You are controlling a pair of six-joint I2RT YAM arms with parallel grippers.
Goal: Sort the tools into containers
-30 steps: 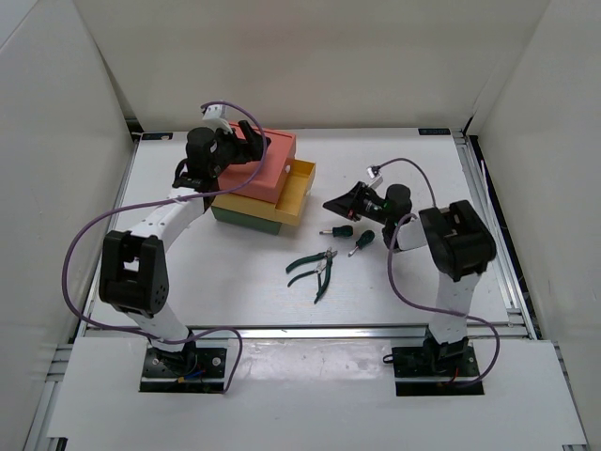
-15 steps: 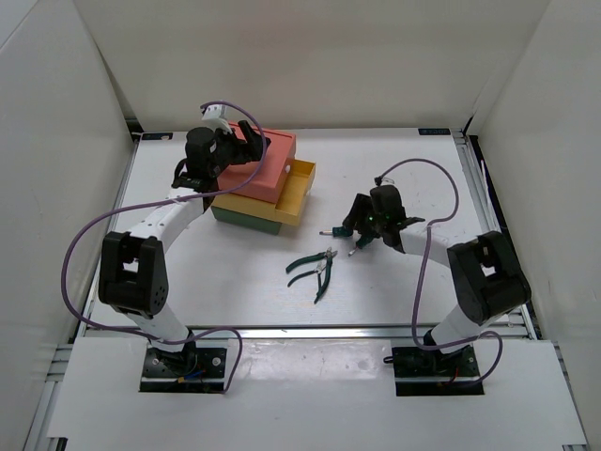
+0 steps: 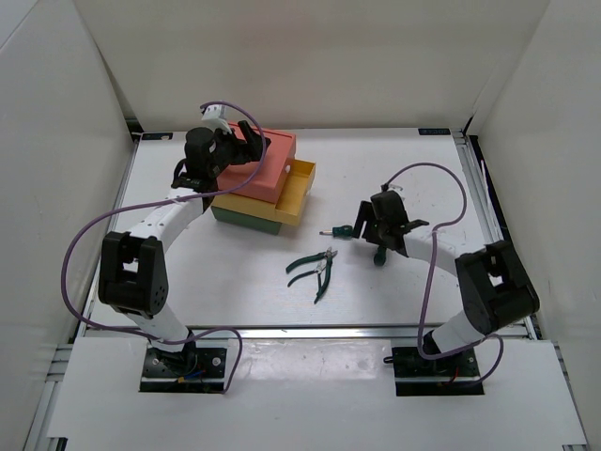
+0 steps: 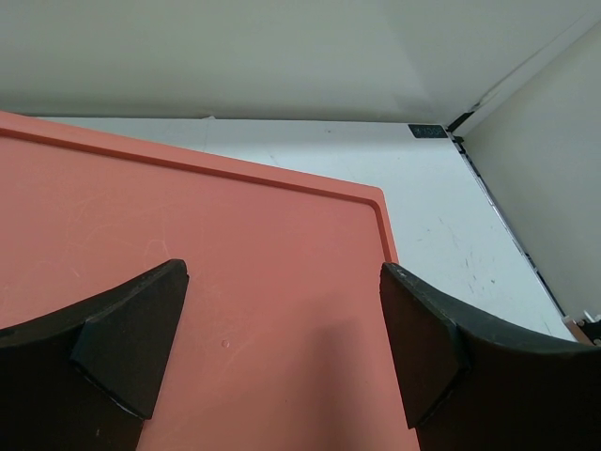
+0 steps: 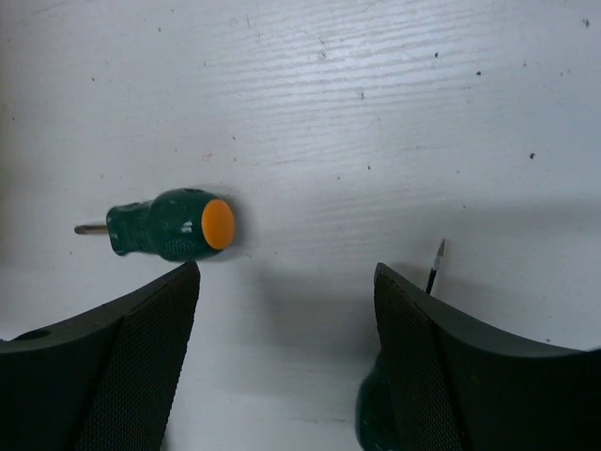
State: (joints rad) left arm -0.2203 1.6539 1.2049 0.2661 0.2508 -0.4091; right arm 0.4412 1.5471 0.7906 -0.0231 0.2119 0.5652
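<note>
While your right jaws are hanging wide open over the counter (image 5: 376, 94), the screwdriver (image 5: 169, 224) is lying sideways just beyond one jaw.

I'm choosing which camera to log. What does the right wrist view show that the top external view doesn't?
Right wrist only: the orange end cap on one screwdriver. Top external only: the stacked drawers, two pliers, and the left gripper over the drawers. Both: that screwdriver, a second screwdriver, and the open right gripper.
</note>
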